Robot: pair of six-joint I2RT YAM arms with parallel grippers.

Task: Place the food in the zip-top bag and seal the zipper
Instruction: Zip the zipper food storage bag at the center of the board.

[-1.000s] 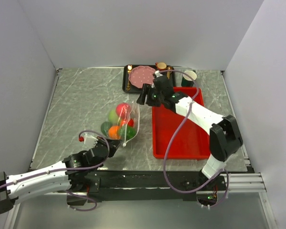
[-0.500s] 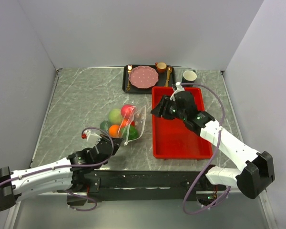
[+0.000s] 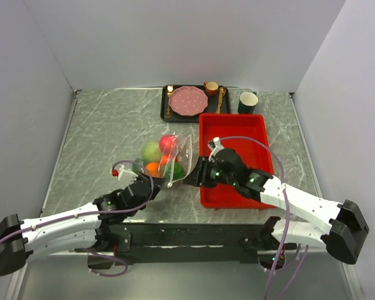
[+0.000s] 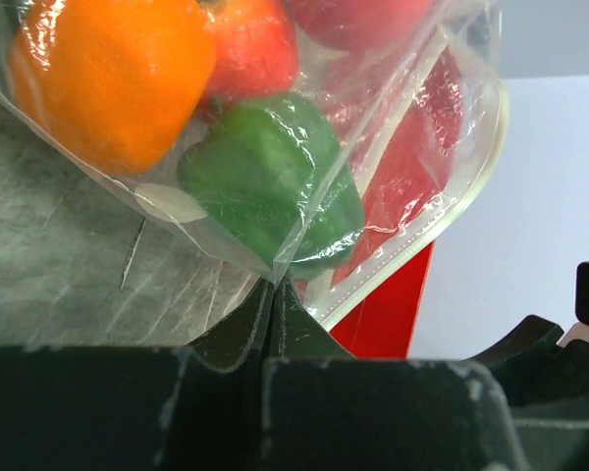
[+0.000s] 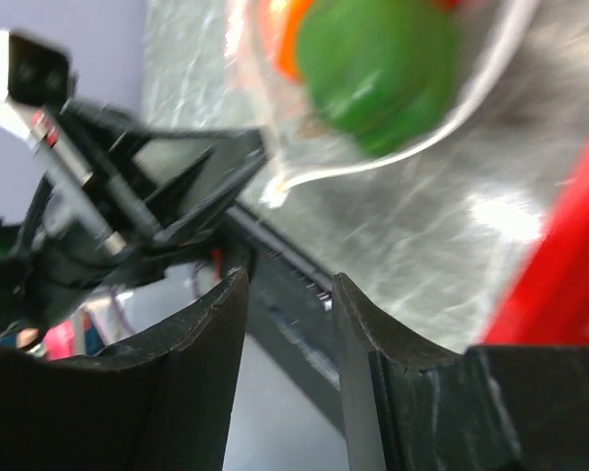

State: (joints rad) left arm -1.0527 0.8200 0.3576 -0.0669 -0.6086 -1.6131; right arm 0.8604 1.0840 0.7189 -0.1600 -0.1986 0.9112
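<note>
The clear zip-top bag lies left of the red tray, with the food inside it: an orange, a green pepper, a pale green cabbage and red fruit. The zipper is the white strip along the bag's right edge. My left gripper is shut on the bag's near corner. My right gripper hovers low beside the bag's right edge. It is open with nothing between its fingers, and the pepper lies ahead of it.
A red tray lies right of the bag, under my right arm. At the back, a black tray holds a pink plate and cutlery, with a dark green cup beside it. Grey walls enclose the table.
My right arm swung from the back by the plate, across the red tray, down to the bag's near right side, its jaws narrowing. The left gripper kept its pinch on the bag.
</note>
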